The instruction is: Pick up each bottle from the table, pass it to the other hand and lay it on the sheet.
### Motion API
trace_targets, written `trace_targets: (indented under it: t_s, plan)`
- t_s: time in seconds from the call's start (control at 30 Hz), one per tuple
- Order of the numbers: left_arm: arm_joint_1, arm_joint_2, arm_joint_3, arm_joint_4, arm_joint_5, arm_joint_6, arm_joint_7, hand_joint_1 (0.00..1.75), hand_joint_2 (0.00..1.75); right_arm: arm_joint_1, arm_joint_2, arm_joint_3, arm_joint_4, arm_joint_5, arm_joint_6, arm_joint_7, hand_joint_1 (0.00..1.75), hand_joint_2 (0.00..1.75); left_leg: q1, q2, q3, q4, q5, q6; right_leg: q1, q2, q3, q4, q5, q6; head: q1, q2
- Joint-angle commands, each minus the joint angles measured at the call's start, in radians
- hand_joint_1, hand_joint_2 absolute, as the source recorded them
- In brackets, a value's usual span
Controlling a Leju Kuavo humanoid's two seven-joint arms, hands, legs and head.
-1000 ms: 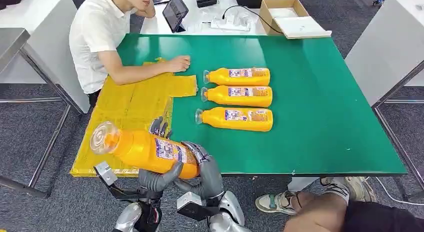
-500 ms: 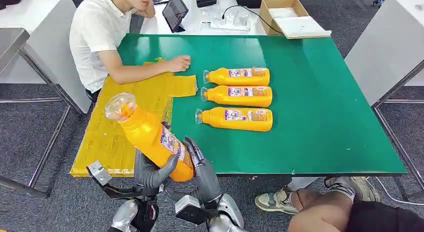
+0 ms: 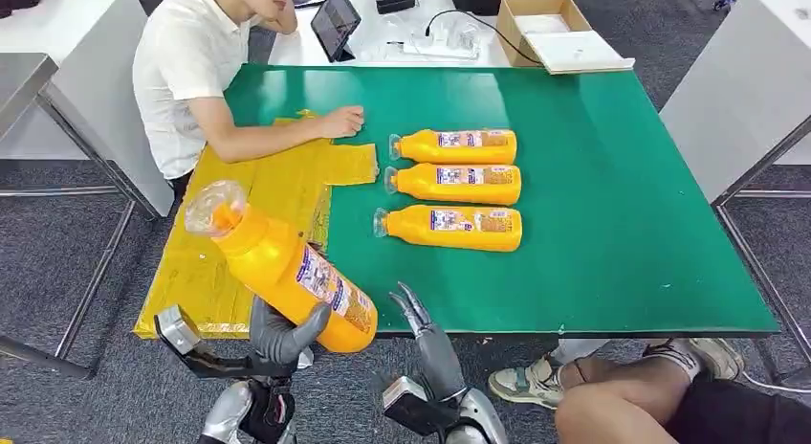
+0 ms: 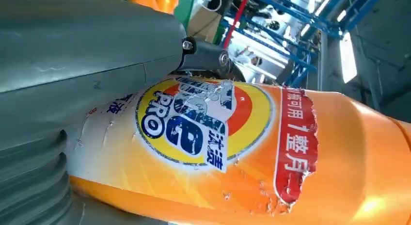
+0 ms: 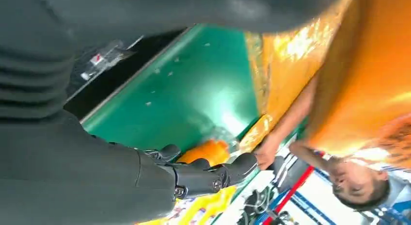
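Desk [image 3: 593,176]: 3 bottles [image 3: 449,186] lie well beyond both hands. Yellow sheet [image 3: 239,205] lies just past the left hand [image 3: 282,334], whose fingers grip the held bottle [image 3: 287,267], tilted, cap up. Right hand [image 3: 421,320] bare, fingers spread. Judgement: lower flat, release late. Left fingers mostly hidden behind the bottle.

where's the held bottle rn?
Head view: the held bottle is in the left hand, tilted above the near edge of the yellow sheet, cap pointing away; right hand is off it.
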State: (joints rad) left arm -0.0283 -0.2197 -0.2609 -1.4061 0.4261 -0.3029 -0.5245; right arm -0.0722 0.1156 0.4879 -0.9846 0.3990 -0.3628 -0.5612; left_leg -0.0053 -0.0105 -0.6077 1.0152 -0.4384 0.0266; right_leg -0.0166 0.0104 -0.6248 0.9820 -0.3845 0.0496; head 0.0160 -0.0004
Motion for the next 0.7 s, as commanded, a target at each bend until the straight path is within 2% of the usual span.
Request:
trace_targets:
  t_s: [0.03,0.33,0.4,0.43,0.47,0.53,0.6,0.7]
  plan:
    - [-0.013,0.031,0.010,0.006,-0.009,-0.018,0.001,1.75,1.75,0.014,-0.025,-0.049,-0.026,0.010,-0.012,0.003,0.00,0.00,0.001,0.001,0.006,-0.001,-0.002,-0.002,0.002,-0.001,0.006,-0.001,-0.002,-0.003,0.000,0.000]
    - [-0.023,0.050,0.024,0.040,-0.047,-0.015,0.031,1.75,1.75,0.049,-0.027,-0.095,-0.065,0.003,-0.052,-0.006,0.00,0.00,0.001,0.000,0.006,-0.001,-0.002,-0.002,0.001,-0.001,0.006,-0.001,-0.002,-0.002,0.000,0.000]
    - [-0.039,0.062,0.023,0.045,-0.252,0.188,-0.003,1.75,1.75,0.070,-0.027,-0.116,-0.090,0.000,-0.084,-0.003,0.00,0.00,0.001,0.000,0.005,-0.001,-0.002,-0.002,0.001,-0.001,0.005,-0.001,-0.002,-0.002,0.000,0.000]
    - [-0.051,0.059,0.035,0.066,-0.363,0.337,0.035,1.75,1.75,0.088,-0.028,-0.132,-0.112,0.016,-0.132,0.005,0.00,0.00,0.001,0.000,0.006,-0.001,-0.002,-0.002,0.001,-0.002,0.006,-0.001,-0.003,-0.003,0.000,0.000]
    - [-0.064,0.054,0.042,0.081,-0.453,0.456,0.022,1.75,1.75,0.106,-0.034,-0.135,-0.136,0.057,-0.191,0.015,0.00,0.00,0.001,-0.001,0.004,-0.001,-0.001,-0.002,0.001,-0.002,0.004,-0.001,-0.002,-0.002,0.000,0.000]
    - [-0.078,0.047,0.062,0.106,-0.581,0.623,0.006,1.75,1.75,0.142,-0.049,-0.143,-0.191,0.124,-0.258,0.056,0.00,0.00,0.000,-0.003,0.003,-0.001,0.000,-0.001,0.001,-0.004,0.003,-0.001,-0.002,-0.002,0.000,0.000]
    - [-0.077,0.045,0.070,0.108,-0.597,0.650,0.009,1.75,1.75,0.159,-0.059,-0.149,-0.208,0.158,-0.286,0.077,0.00,0.00,0.000,-0.002,0.003,-0.001,0.000,-0.001,0.000,-0.003,0.003,-0.001,-0.002,-0.002,0.000,0.000]
    - [-0.078,0.043,0.077,0.110,-0.733,0.816,-0.006,1.75,1.75,0.177,-0.062,-0.174,-0.236,0.258,-0.335,0.131,0.00,0.00,0.001,-0.002,0.005,-0.001,-0.002,-0.002,0.001,-0.003,0.006,-0.001,-0.003,-0.002,0.000,0.000]
